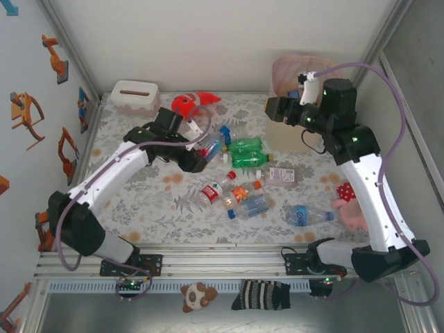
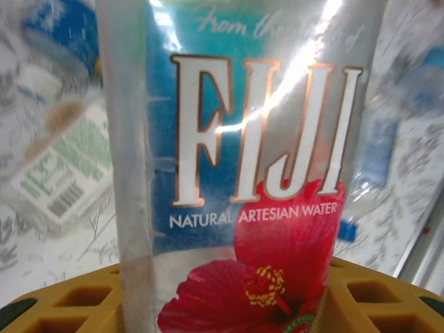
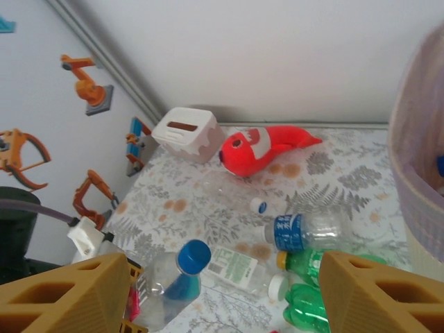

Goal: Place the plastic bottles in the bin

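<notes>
Barely begun, by the look of it: most of the bottles lie loose on the table, and none can be made out for certain inside the bin. A scrap of blue shows past the bin's rim in the right wrist view, but I cannot tell what it is.

The left gripper has its fingers closed on the Fiji bottle, which stands between them with a pad against each side. Just beyond those fingers lie two green bottles, touching one another, and a clear one with a blue label. Below and to the side of them are more, some with red labels and orange caps.

The right gripper hangs with its fingers wide and nothing between them. The bin's wall rises just beside its right finger, and the heap of bottles lies well below and ahead of it.

So one bottle is in hand, and it has to be carried across to the bin, which stands well apart from the left fingers. After that, the whole scatter on the table is left to pick up. The fish toy and tissue box, beyond the heap, are not part of the job.
</notes>
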Robot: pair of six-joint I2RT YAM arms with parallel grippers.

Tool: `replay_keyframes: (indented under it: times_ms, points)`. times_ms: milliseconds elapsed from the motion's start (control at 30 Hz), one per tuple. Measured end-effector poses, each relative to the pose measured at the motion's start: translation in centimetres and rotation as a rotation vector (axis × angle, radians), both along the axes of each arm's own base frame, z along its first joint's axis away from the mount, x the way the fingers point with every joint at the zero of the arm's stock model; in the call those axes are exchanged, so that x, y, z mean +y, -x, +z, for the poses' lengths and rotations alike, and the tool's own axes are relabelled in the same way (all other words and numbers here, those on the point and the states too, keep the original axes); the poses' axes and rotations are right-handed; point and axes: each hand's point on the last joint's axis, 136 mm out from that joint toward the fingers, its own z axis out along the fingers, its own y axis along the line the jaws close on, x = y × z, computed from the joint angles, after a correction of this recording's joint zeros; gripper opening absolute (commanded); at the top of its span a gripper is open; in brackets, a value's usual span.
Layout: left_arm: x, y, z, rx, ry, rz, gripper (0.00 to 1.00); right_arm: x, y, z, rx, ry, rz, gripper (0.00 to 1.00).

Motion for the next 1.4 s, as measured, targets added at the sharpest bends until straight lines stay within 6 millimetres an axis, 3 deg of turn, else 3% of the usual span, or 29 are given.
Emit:
replay_keyframes:
  times_ms: [333,633,800,933,1167,1400]
  points:
    - [-3.3,2.5,11.6,-0.162,0.476,-0.097,0.51,2.5,3.6,3.4,-0.234,-0.067,0.247,0.74]
    - [-4.8,5.3,18.5,-0.220,0.775,-0.268,0.51,4.7,8.2,7.8,-0.459,-0.125,0.494,0.80]
    - [-5.1,6.9,20.9,-0.228,0.864,-0.367,0.51,6.8,10.6,8.5,-0.503,-0.151,0.652,0.84]
    - [-5.3,8.1,22.3,-0.220,0.917,-0.441,0.51,8.6,11.2,9.0,-0.508,-0.168,0.743,0.85]
    - [-6.3,8.9,22.2,-0.170,0.940,-0.511,0.50,11.1,11.7,9.6,-0.497,-0.199,0.854,0.85]
    - [-6.5,9.5,22.4,-0.163,0.948,-0.549,0.50,12.3,13.2,10.5,-0.488,-0.233,0.913,0.72]
